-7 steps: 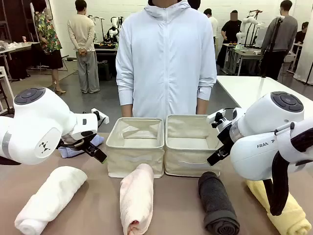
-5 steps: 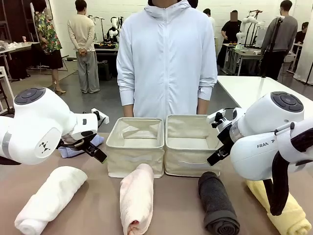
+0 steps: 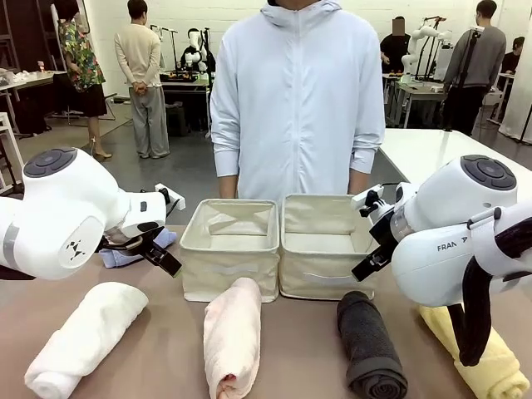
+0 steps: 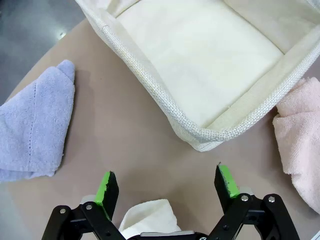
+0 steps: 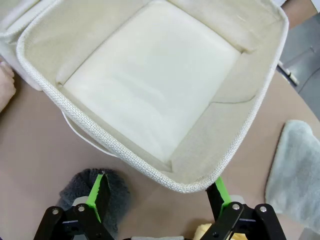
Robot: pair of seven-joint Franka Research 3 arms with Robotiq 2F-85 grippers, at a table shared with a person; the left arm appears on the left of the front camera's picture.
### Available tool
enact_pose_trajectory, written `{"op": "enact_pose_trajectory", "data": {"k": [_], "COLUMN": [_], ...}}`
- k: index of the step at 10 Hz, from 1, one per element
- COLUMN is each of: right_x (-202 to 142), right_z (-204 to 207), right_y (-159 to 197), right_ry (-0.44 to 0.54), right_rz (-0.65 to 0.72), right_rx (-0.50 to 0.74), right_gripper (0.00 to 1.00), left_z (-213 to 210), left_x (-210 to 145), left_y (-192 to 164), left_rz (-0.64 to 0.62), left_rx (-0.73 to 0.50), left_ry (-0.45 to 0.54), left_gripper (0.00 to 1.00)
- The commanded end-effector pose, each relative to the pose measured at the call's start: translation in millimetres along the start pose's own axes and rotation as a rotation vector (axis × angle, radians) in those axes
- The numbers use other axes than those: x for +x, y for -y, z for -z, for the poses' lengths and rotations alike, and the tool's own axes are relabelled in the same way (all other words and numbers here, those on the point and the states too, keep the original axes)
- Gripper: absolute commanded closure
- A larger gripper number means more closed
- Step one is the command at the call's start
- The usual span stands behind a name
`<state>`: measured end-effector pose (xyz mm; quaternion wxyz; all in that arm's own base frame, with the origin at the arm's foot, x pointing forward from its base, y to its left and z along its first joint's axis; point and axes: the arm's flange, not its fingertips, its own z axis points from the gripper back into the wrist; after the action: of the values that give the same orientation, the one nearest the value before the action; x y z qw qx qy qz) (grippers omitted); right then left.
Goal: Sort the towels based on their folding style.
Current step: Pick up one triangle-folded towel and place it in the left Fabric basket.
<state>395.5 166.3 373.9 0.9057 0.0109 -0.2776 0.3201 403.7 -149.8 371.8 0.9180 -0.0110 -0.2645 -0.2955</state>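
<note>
Blue towel (image 3: 116,258) mostly behind L arm (image 3: 58,216); yellow towel (image 3: 507,374) partly behind R arm (image 3: 457,241); grey-green towel (image 5: 297,170) cut by pic edge.

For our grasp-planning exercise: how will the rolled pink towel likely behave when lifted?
The pink towel looks soft, so it would probably sag if pinched mid-roll. Nothing visibly binds the roll, so it may unwind. As a cylinder, it could roll if nudged.

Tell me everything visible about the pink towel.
The pale pink towel is soft terry, rolled into a thick, slightly loose cylinder. It lies flat on the brown table, lengthwise toward the camera, with its spiral end nearest. Its far end meets the front wall of the left beige bin, near the wall's middle. Nothing grips it.
</note>
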Motion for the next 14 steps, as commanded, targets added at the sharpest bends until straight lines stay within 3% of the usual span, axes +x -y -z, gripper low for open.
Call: {"op": "enact_pose_trajectory", "data": {"k": [1, 6, 7, 9, 11, 13, 14], "right_x": [0.0, 0.0, 0.0, 8.1, 17.3, 17.6, 9.6], "right_z": [0.0, 0.0, -68.4, -184.2, -270.0, -301.7, -286.5], "right_y": [-0.1, 0.0, 0.4, 10.2, 11.7, -2.3, 12.7], "right_ry": [0.0, 0.0, 0.052, 0.083, 0.058, 0.049, 0.094], "right_rz": [0.0, 0.0, -0.014, 0.037, 0.062, 0.041, 0.047], "right_rx": [0.0, 0.0, -0.103, -0.205, -0.247, -0.34, -0.245], "right_gripper": [0.0, 0.0, 0.0, 0.0, 0.0, 0.0, 0.0], "left_z": [0.0, 0.0, -54.6, -146.8, -221.9, -260.2, -245.6], "left_x": [0.0, 0.0, 4.3, 18.8, 41.9, 44.6, 35.2], "left_y": [0.0, 0.0, -1.0, -5.7, -10.4, 3.9, 14.0], "left_rz": [0.0, 0.0, 0.038, 0.078, 0.097, 0.119, 0.123], "left_rx": [0.0, 0.0, 0.05, 0.107, 0.166, 0.234, 0.439], "left_ry": [0.0, 0.0, 0.035, 0.007, -0.041, -0.002, 0.103], "left_gripper": [0.0, 0.0, 0.0, 0.0, 0.0, 0.0, 0.0]}}
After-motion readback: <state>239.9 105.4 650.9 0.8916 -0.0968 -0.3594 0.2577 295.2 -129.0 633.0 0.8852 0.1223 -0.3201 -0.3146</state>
